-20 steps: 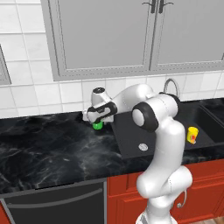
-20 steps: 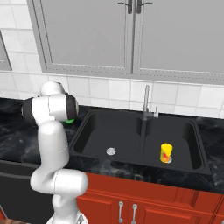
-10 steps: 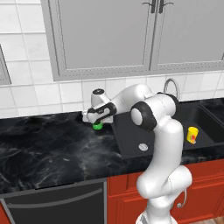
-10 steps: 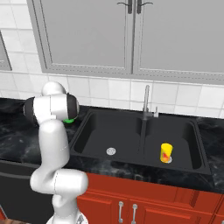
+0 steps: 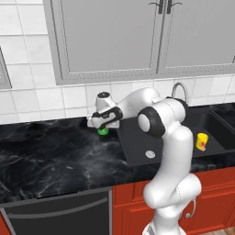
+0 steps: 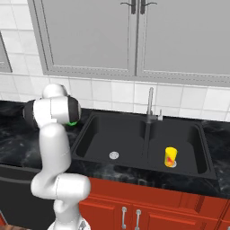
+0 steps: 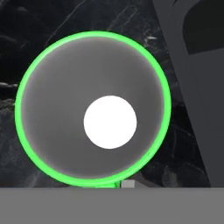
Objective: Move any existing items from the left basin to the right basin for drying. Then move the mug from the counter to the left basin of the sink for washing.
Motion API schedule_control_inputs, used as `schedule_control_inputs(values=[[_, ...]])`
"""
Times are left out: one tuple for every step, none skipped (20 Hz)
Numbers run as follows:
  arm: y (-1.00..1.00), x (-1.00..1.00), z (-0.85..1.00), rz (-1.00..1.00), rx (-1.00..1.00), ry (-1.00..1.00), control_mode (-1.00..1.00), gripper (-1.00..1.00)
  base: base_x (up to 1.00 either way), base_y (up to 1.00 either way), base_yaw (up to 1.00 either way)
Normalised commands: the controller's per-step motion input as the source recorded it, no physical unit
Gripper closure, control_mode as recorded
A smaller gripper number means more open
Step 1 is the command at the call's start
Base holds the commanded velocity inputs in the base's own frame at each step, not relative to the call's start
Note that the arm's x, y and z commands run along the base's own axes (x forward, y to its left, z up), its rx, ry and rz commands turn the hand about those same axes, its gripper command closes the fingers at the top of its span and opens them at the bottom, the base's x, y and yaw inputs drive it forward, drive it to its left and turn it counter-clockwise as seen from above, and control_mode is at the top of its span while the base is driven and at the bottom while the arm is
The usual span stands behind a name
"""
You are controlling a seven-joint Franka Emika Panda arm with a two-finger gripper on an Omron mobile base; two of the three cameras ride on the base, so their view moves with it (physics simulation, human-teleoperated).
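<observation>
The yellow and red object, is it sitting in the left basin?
No, the yellow and red object stands in the right basin; the left basin holds nothing.

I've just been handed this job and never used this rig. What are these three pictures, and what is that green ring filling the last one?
The white jointed machine is a robot arm on a driving base. Two pictures come from cameras on that base, behind the arm to its left and to its right; the third comes from a camera on the hand, looking straight down.

The green ring is the mug seen from above, standing on the black counter beside the sink. The tool is right over it; whether it is open or shut on the mug cannot be told.

The left basin holds nothing but its silver drain. A yellow-and-red object stands in the right basin.
</observation>
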Motion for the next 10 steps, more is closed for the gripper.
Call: schedule_control_inputs(values=[[-0.46,-0.21,0.13,-0.07,-0.04,0.10,-1.00,1.00,0.00,0.00,0.00],[-0.47,-0.22,0.21,-0.10,-0.07,0.12,-1.00,1.00,0.00,0.00,0.00],[-0.62,-0.24,0.14,-0.11,-0.08,0.14,-1.00,1.00,0.00,0.00,0.00],[-0.73,-0.15,0.13,-0.13,-0.08,0.16,-1.00,1.00,0.00,0.00,0.00],[-0.79,-0.14,0.10,-0.13,-0.08,0.17,-1.00,1.00,0.00,0.00,0.00],[-0.80,-0.14,0.09,-0.13,-0.09,0.17,-1.00,1.00,0.00,0.00,0.00],[-0.76,-0.12,0.08,-0.14,-0.09,0.19,-1.00,1.00,0.00,0.00,0.00],[-0.80,-0.11,0.09,-0.15,-0.09,0.20,-1.00,1.00,0.00,0.00,0.00],[-0.86,-0.11,0.09,-0.15,-0.07,0.20,-1.00,1.00,0.00,0.00,0.00],[-0.89,-0.11,0.09,-0.16,-0.07,0.20,-1.00,1.00,0.00,0.00,0.00]])
